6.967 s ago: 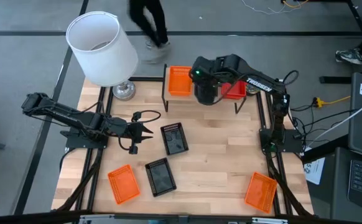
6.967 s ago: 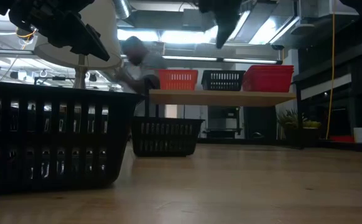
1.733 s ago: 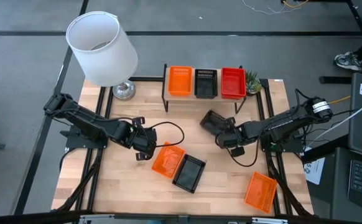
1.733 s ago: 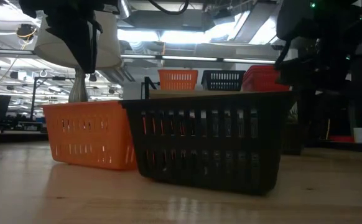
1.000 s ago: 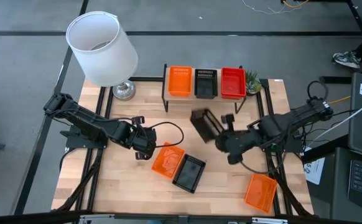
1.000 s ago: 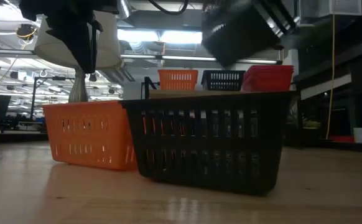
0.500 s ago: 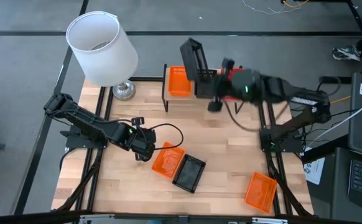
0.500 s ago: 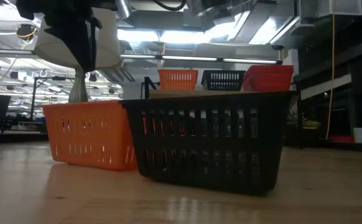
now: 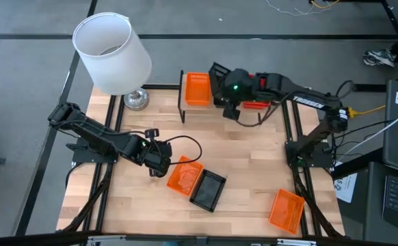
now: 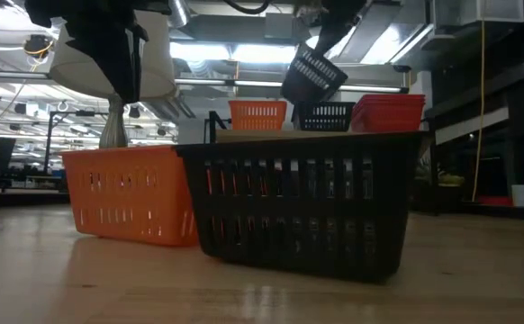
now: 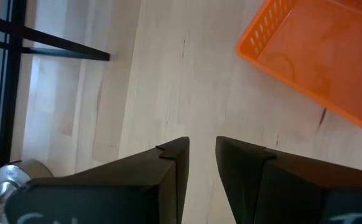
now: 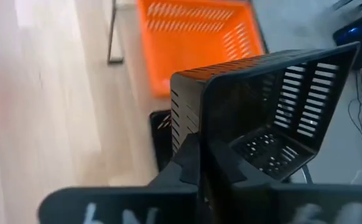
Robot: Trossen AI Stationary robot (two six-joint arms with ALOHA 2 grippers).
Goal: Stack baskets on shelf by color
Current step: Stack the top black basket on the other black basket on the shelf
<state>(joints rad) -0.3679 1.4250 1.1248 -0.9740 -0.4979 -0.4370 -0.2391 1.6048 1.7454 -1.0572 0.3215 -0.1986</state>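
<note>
The carried black basket (image 12: 255,118) hangs tilted in the air above the shelf (image 9: 182,102), over the black basket (image 12: 162,134) already standing in the middle slot, with an orange basket (image 9: 197,89) to one side and a red basket (image 9: 257,104) partly hidden on the other; the right pincer (image 12: 199,163) is clamped on one wall of the carried basket; on the bench (image 9: 254,164) an orange basket (image 9: 184,175) and a black basket (image 9: 208,189) lie touching near the middle, and another orange basket (image 9: 286,208) sits well apart at the near right corner; the left pincer (image 11: 201,155) hovers just beside the middle orange one, its fingers (image 11: 175,163) a little apart and holding nothing.

In my judgement the risk is the tilt; lowered as it hangs, a corner could catch the rim of the basket below and fail to nest, or nudge the orange neighbour; a grip on one thin wall may also let the basket swing or slip.

White lettering shows on the right arm in the high view, too small to read; no other writing is legible.
</note>
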